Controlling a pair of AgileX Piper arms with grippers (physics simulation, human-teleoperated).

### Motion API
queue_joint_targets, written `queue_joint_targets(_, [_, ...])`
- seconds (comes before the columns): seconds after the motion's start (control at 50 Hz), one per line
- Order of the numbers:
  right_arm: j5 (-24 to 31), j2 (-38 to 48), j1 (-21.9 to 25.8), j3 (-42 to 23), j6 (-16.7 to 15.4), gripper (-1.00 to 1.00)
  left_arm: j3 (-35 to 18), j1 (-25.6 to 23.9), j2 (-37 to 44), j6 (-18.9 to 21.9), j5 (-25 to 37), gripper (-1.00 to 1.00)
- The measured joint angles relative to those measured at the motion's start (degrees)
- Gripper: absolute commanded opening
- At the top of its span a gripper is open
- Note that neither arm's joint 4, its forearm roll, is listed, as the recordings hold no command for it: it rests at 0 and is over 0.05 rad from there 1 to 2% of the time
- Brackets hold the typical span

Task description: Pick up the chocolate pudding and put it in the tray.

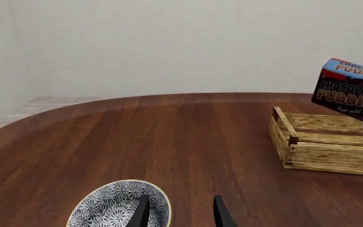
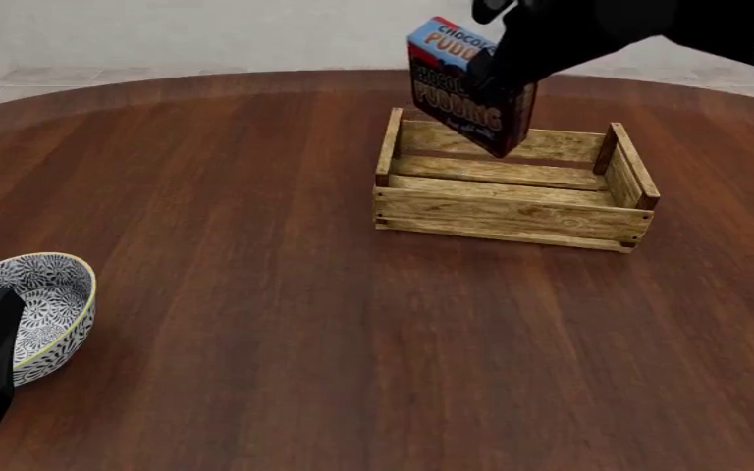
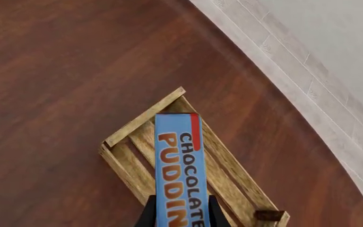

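Count on my table: one of each item, two arms.

I count one chocolate pudding (image 2: 462, 93) carton, one tray (image 2: 512, 209) of wooden slats, and one patterned bowl (image 2: 36, 309). I have two grippers in sight: my right gripper (image 3: 181, 208), its fingers clamped on the carton, and my left gripper (image 1: 180, 213), its two fingers spread apart. All of it is over a single wooden table (image 2: 286, 324).
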Motion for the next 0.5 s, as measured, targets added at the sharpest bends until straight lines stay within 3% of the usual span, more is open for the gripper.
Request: queue_joint_targets(0.5, [-2.24, 3.24, -2.64, 0.15, 0.41, -1.0, 0.0, 0.0, 0.0, 0.0, 0.0, 1.0])
